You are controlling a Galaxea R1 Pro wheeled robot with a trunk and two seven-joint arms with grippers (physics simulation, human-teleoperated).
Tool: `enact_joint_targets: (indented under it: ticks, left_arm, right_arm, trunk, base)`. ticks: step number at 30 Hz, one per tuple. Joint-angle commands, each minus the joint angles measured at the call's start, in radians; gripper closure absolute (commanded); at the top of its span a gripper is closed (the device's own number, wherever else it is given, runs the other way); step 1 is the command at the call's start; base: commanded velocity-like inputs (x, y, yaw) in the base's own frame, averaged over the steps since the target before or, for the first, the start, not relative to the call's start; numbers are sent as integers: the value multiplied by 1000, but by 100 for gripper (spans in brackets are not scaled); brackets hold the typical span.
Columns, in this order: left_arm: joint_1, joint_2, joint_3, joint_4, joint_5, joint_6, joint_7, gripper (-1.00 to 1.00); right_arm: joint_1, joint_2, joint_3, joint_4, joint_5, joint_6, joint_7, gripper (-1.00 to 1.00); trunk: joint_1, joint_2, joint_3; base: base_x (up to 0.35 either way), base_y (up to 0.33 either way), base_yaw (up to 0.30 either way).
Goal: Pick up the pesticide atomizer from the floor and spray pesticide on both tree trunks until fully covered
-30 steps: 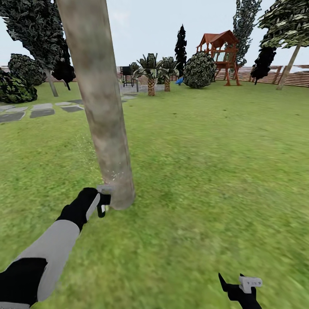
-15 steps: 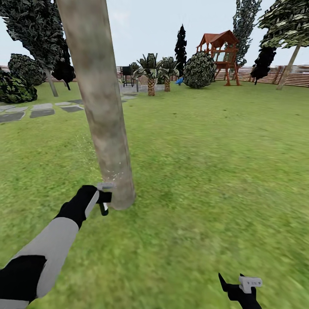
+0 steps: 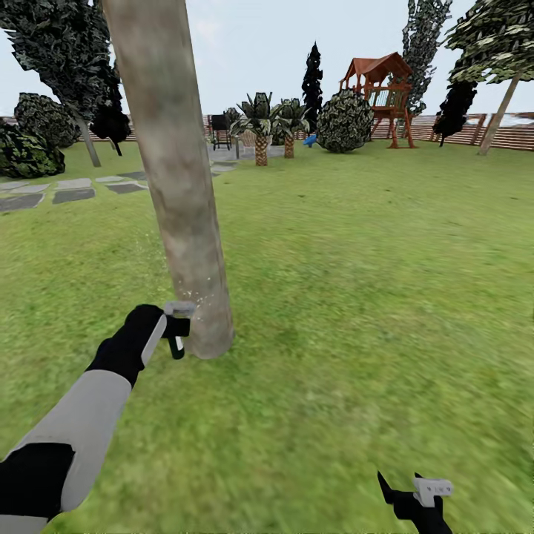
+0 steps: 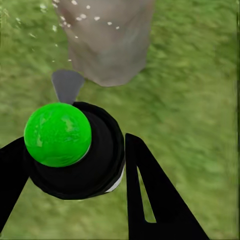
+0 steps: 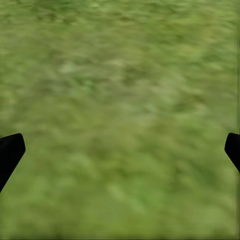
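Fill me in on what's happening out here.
The robot is on a grass lawn spraying a thick tree trunk. Its left end effector is shut on the pesticide atomizer, held close to the trunk's base. Pale specks of pesticide dot the lower bark. The right end effector hangs open over bare grass.

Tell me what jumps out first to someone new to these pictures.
The thick grey-tan tree trunk rises from the lawn at the head view's left, with pale pesticide specks near its base. The left gripper holds the atomizer with its green cap close to the trunk's foot. Far behind stands a red-roofed wooden play tower by the fence.
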Motion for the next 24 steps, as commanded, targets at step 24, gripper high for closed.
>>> enact_joint_targets:
  ticks: [24]
  left_arm:
    - [-85, -30, 11, -11, -5, 106, 3, 100]
  right_arm:
    - [0, 0, 0, 0, 0, 0, 0, -100]
  trunk:
    - [0, 0, 0]
  base:
    - [-38, 9, 0]
